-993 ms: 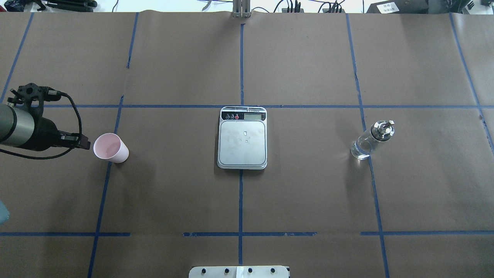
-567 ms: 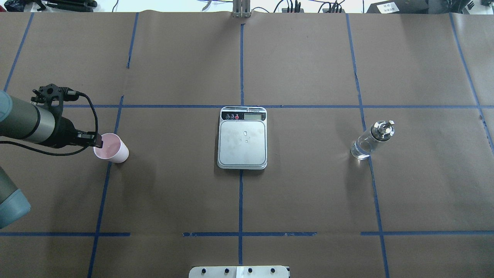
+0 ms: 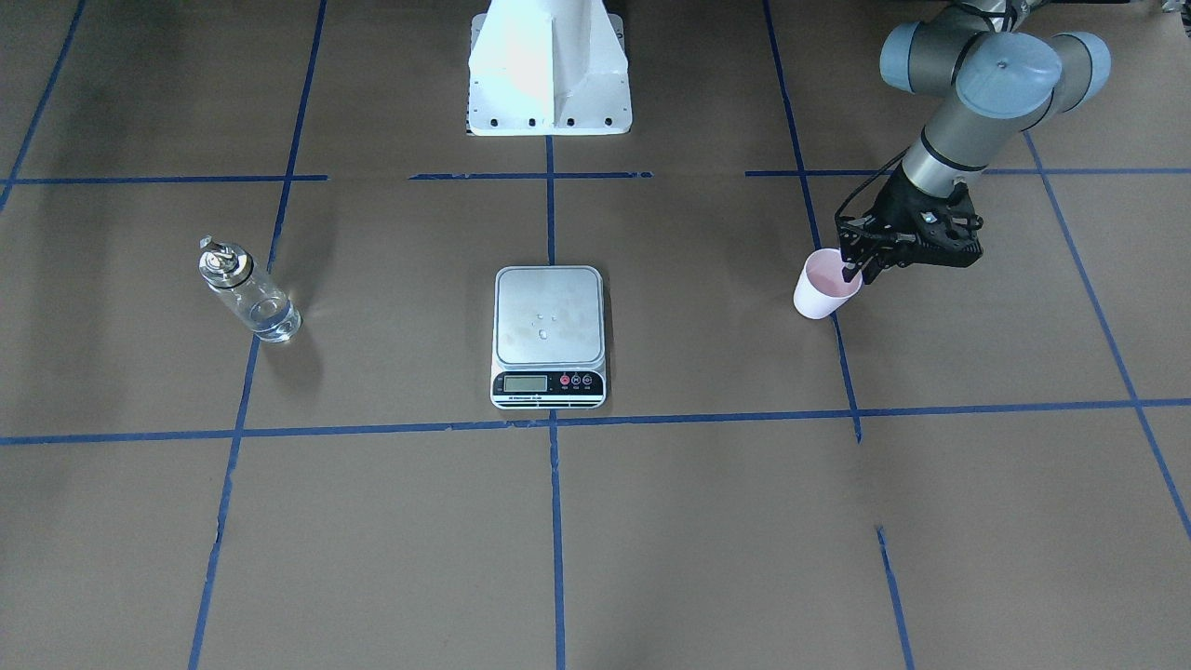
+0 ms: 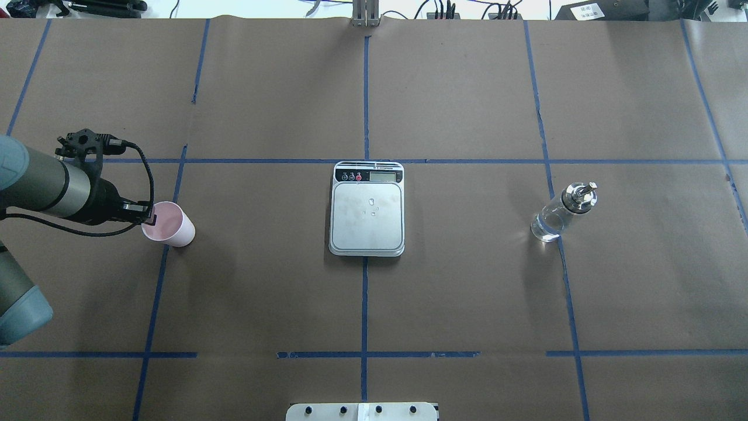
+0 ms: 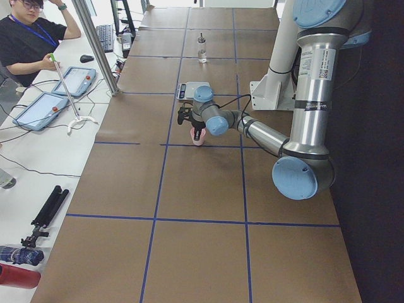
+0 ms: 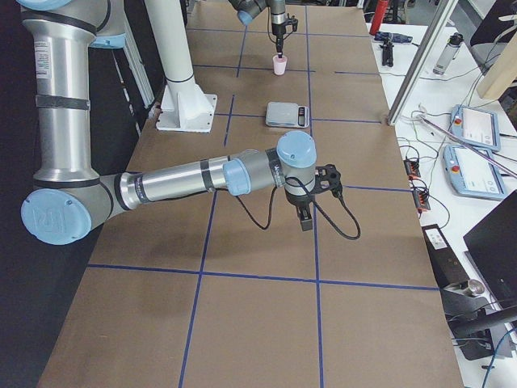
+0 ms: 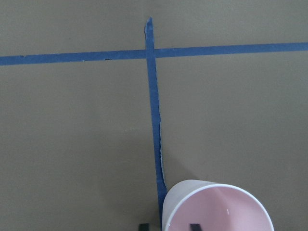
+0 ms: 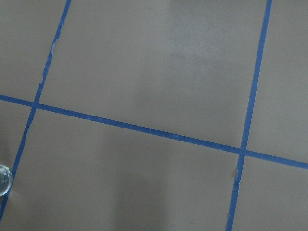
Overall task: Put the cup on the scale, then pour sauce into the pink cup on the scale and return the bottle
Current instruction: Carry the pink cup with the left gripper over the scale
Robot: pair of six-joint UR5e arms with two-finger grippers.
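The pink cup [image 4: 169, 225] stands upright on the table's left side, on the right seen from the front [image 3: 823, 288]. My left gripper [image 4: 151, 217] is open and straddles the cup's left rim. In the left wrist view one fingertip [image 7: 194, 226] is inside the cup [image 7: 216, 209] and the other is outside. The scale [image 4: 367, 213] lies at the centre with a bare plate. The bottle [image 4: 561, 213] with clear sauce stands at the right. My right gripper [image 6: 305, 218] hangs over bare table, and I cannot tell if it is open or shut.
The white robot base [image 3: 549, 65] stands behind the scale. Blue tape lines cross the brown paper table cover [image 4: 467, 292]. An operator [image 5: 31, 44] sits with tablets at a side table beyond the far edge.
My left arm has moved right to the cup. Its fingers, earlier short of the cup, now straddle its left rim. Cup, scale and bottle have not moved.
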